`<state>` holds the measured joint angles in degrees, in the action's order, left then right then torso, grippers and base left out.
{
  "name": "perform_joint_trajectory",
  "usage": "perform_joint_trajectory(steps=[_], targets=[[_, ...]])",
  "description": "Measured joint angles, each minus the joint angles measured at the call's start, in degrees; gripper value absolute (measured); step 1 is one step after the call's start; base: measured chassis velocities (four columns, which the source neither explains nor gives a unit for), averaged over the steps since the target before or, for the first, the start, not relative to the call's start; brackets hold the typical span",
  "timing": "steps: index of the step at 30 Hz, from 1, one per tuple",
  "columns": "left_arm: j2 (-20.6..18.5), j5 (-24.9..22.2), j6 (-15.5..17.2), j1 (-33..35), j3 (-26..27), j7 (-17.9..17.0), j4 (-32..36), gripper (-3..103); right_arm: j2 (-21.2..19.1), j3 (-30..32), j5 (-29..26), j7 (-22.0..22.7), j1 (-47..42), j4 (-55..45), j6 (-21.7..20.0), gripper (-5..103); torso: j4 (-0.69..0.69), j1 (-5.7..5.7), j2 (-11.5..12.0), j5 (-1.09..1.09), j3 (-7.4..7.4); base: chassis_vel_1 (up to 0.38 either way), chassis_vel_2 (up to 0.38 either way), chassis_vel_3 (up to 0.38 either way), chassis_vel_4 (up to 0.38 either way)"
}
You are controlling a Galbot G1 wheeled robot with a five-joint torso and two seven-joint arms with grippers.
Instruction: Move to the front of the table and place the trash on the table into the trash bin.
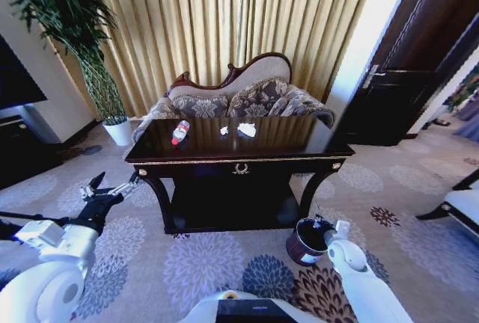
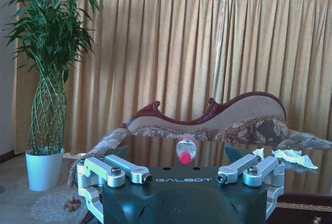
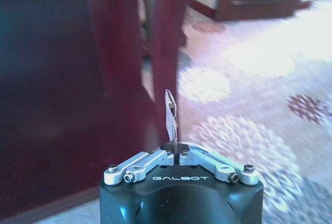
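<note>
The dark glossy table stands straight ahead. On its top lie the trash: a clear bottle with a red label, and two crumpled white paper scraps. The round dark trash bin sits on the carpet by the table's front right leg. My left gripper is open, held low off the table's left front corner. In the left wrist view the bottle and a paper scrap lie beyond that gripper. My right gripper hovers at the bin's rim, shut on a thin scrap.
A patterned sofa stands behind the table before gold curtains. A tall plant in a white pot is at the back left. A dark door is at the right and a chair edge at the far right. A table leg rises before the right gripper.
</note>
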<state>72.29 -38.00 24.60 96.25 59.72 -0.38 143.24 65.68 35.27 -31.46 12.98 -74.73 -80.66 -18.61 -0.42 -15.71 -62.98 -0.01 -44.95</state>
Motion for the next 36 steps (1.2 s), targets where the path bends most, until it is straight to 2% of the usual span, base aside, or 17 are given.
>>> perform_joint_trajectory(steps=[6, 12, 13, 15, 18, 19, 21, 23, 26, 27, 30, 32, 36], targets=[[0.4, 0.2, 0.0, 0.1, -0.6, 0.1, 0.0, 100, 0.5, -1.2, 1.0, 0.6, 2.6, 8.2, 2.1, 0, 0.0, 0.0, 0.0, 0.01, 0.0, 0.0, 0.0, 0.0, 0.0], [0.4, 0.2, 0.0, 0.0, -0.6, 0.1, 0.0, 100, 1.1, -1.5, 1.5, 0.6, 3.1, 8.8, 2.4, 0, 0.0, 0.0, 0.0, 0.0, 0.0, 0.0, 0.0, 0.0, 0.0], [0.4, 0.2, 0.0, -0.1, -0.6, 0.1, 0.0, 100, 1.5, -1.6, 2.5, 0.5, 3.7, 9.2, 2.4, -3, 0.0, 0.01, 0.0, -0.01, 0.0, 0.0, 0.0, 0.0, 0.0], [0.4, 0.2, 0.0, -0.1, -0.6, 0.1, 0.0, 100, 1.8, -1.7, 3.6, 0.5, 4.4, 9.8, 2.4, 1, 0.0, 0.01, 0.0, -0.01, 0.0, 0.0, 0.0, 0.0, 0.0], [0.4, 0.2, 0.0, -0.1, -0.2, 0.1, 0.0, 100, 2.6, -1.8, 5.5, 0.5, 5.7, 11.0, 2.4, 18, 0.01, 0.01, 0.0, 0.0, 0.0, 0.0, 0.0, 0.0, 0.0], [0.4, 0.2, 0.0, -0.1, -0.2, 0.1, 0.0, 100, 2.6, -1.8, 5.5, 0.5, 5.7, 11.0, 2.4, 18, 0.01, 0.01, 0.0, 0.0, 0.0, 0.0, 0.0, 0.0, 0.0], [0.4, 0.1, -0.1, -0.1, 0.2, 0.5, 0.0, 100, 2.9, -1.8, 6.0, 0.5, 6.0, 11.0, 2.8, 28, 0.0, 0.01, 0.0, 0.0, 0.0, 0.0, 0.0, 0.0, 0.0], [0.4, 0.1, -0.1, -0.1, 0.3, 0.7, 0.0, 100, 2.9, -1.8, 6.1, 0.5, 6.1, 11.1, 2.9, 28, 0.0, 0.01, 0.0, -0.01, 0.0, 0.0, 0.0, 0.0, 0.0], [0.5, 0.0, -0.1, 0.0, 0.8, 1.2, 0.0, 100, 3.1, -1.7, 6.2, 0.6, 6.3, 11.1, 3.3, 44, 0.01, 0.01, 0.0, -0.01, 0.0, 0.0, 0.0, 0.0, 0.0], [0.5, 0.0, -0.1, 0.0, 0.8, 1.2, 0.0, 100, 3.1, -1.7, 6.2, 0.6, 6.3, 11.1, 3.3, 44, 0.01, 0.01, 0.0, -0.01, 0.0, 0.0, 0.0, 0.0, 0.0], [0.5, 0.0, -0.2, 0.0, 0.8, 1.3, 0.0, 100, 3.1, -1.5, 6.2, 0.6, 6.0, 10.7, 3.4, 61, 0.0, 0.01, 0.0, 0.0, 0.0, 0.0, 0.0, 0.0, 0.0], [0.4, 0.0, -0.2, -0.1, 0.8, 1.3, 0.0, 100, 3.1, -1.5, 6.2, 0.6, 5.9, 10.5, 3.4, 61, 0.0, 0.01, 0.0, 0.0, 0.0, 0.0, 0.0, 0.0, 0.0], [0.1, -0.1, -0.2, -0.2, 0.8, 1.3, 0.0, 100, 3.0, -1.3, 6.1, 0.6, 5.6, 10.2, 3.5, 84, 0.0, 0.01, 0.0, 0.0, 0.0, 0.0, 0.0, 0.0, 0.0]])
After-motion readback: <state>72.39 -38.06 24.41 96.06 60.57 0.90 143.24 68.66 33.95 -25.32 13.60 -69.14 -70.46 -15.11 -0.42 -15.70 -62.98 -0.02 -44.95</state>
